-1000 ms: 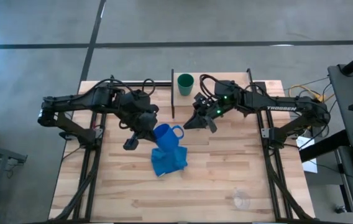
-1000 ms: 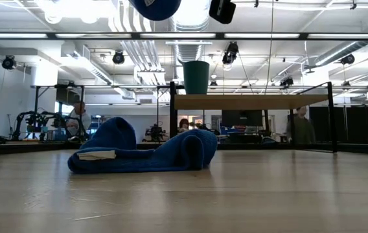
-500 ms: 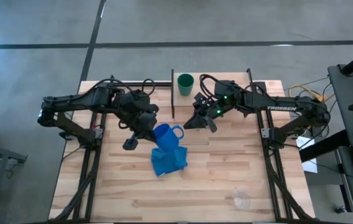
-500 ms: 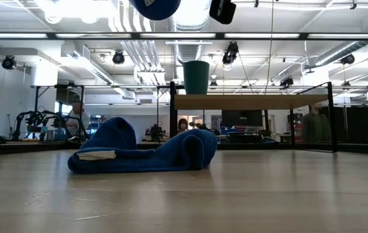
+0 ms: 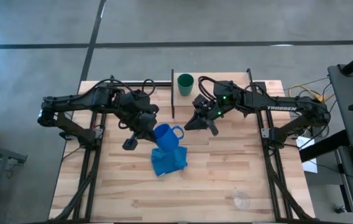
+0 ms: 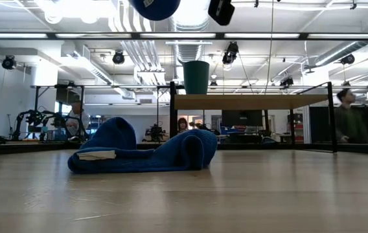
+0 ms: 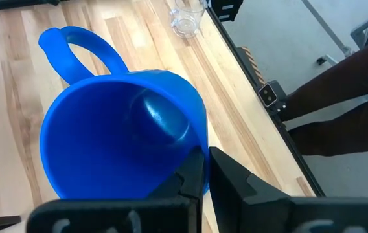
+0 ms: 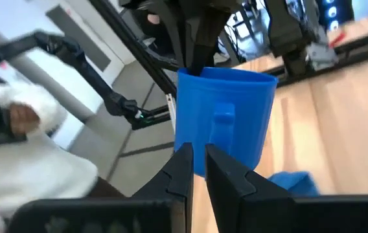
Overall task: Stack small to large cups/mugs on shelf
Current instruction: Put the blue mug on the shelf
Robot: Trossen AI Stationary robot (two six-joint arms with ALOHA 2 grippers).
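I have the blue mug (image 5: 163,135) pinched by its rim in the left gripper (image 5: 152,129), raised above the blue cloth (image 5: 168,159). I'd keep it level and let the right gripper (image 5: 200,119), jaws nearly together and empty, take the handle squarely. It is glossy, empty, with a looped handle. The green cup (image 5: 185,84) stands on the shelf (image 5: 214,87); the glass (image 5: 241,200) stands near the bench (image 5: 226,168) edge.
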